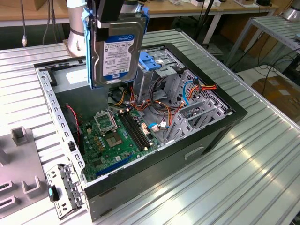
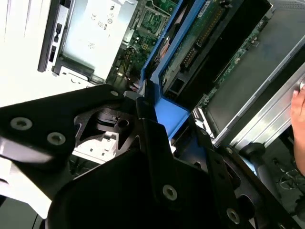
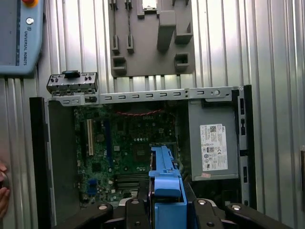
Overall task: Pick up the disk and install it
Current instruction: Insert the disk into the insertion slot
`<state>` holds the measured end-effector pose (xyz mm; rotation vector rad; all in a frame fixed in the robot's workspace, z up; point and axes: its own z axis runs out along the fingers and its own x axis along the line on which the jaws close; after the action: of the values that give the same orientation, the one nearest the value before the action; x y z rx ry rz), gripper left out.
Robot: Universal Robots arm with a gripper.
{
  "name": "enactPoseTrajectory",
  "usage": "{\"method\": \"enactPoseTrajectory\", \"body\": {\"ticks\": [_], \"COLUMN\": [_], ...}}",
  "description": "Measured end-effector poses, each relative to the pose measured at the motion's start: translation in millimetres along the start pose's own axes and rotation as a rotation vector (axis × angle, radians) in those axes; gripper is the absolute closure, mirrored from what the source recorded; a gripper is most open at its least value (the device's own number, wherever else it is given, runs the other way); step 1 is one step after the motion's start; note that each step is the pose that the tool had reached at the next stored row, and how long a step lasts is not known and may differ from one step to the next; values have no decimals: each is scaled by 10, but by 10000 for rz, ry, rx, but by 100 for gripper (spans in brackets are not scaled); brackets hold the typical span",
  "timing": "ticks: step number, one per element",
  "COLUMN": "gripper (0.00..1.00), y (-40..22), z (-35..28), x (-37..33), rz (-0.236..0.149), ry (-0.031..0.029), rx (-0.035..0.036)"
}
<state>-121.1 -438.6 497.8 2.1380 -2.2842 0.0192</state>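
In the exterior view the disk (image 1: pixel 115 51), a silver hard drive with a white-and-blue label in a blue bracket, hangs upright above the open computer case (image 1: pixel 225 110). My gripper (image 1: pixel 115 18) is shut on its top edge. The disk hovers over the case's back corner, just to the exterior view's left of the blue caddy (image 1: pixel 152 63) on the grey drive cage (image 1: pixel 171 75). In both wrist views the blue bracket (image 2: pixel 167 112) (image 3: pixel 166 176) sticks out between the black fingers (image 2: pixel 157 157), with the motherboard (image 3: pixel 124 143) below.
Orange and black cables (image 1: pixel 159 110) cross the case floor beside the motherboard (image 1: pixel 112 136). The power supply (image 3: pixel 214 143) fills one corner. A grey fixture plate (image 1: pixel 14 159) lies on the ribbed table, a pendant (image 3: pixel 19 33) nearby. A person's hand (image 2: pixel 299 119) shows at the case side.
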Motion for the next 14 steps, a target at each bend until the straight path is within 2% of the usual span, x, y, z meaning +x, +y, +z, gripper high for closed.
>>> {"method": "enactPoseTrajectory", "body": {"ticks": [5, 6, 8, 9, 12, 13, 14], "gripper": [63, 63, 63, 63, 63, 63, 63], "y": [-41, -46, -68, -77, -112, -138, -190], "z": [5, 7, 10, 13, 15, 17, 19], "x": [113, 148, 276, 318, 401, 427, 448], "rz": [0, 0, 0, 0, 0, 1, 0], "ry": [0, 0, 2, 0, 1, 0, 0], "rx": [0, 0, -1, 0, -1, 0, -1]}}
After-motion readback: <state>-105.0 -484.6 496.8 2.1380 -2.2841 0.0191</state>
